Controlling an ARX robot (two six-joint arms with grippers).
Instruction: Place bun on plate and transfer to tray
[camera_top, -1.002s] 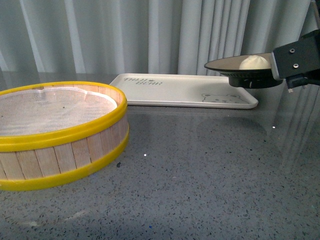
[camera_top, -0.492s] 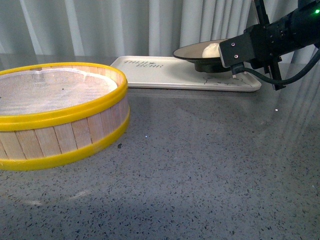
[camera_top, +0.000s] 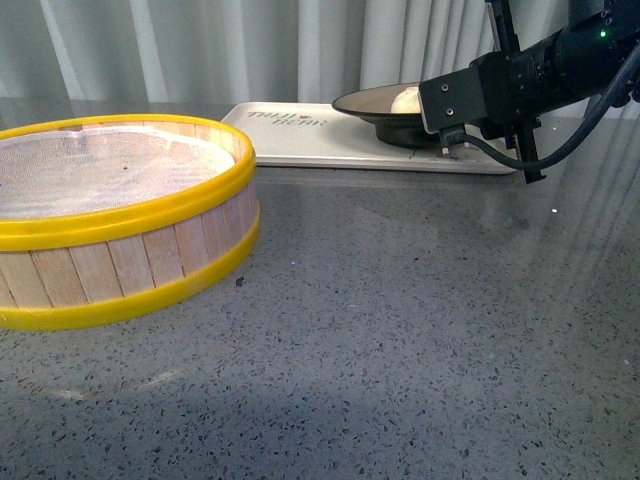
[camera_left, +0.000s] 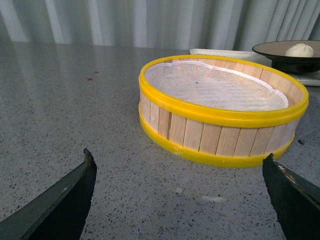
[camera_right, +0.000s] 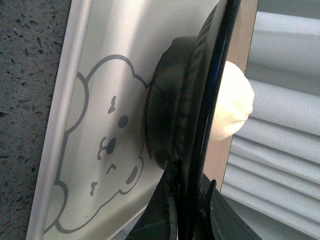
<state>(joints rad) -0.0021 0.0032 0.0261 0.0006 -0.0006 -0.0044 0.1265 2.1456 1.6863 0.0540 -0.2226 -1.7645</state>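
Plate (camera_top: 368, 101) with bun (camera_top: 406, 99), pinched by right gripper (camera_top: 440, 118), has sunk lower over tray (camera_top: 300, 137); left gripper (camera_left: 179, 155) spread.

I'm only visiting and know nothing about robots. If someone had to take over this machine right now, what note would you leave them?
Left gripper: open, empty, facing the steamer basket.
Right gripper: shut on the rim of the plate.
Bun: sits on the plate, so that step is done.
The plate is low over the tray, at its bear-drawing end. I cannot tell whether its foot touches.
Left to do: make sure the plate rests on the tray, open the right gripper, draw the arm back.
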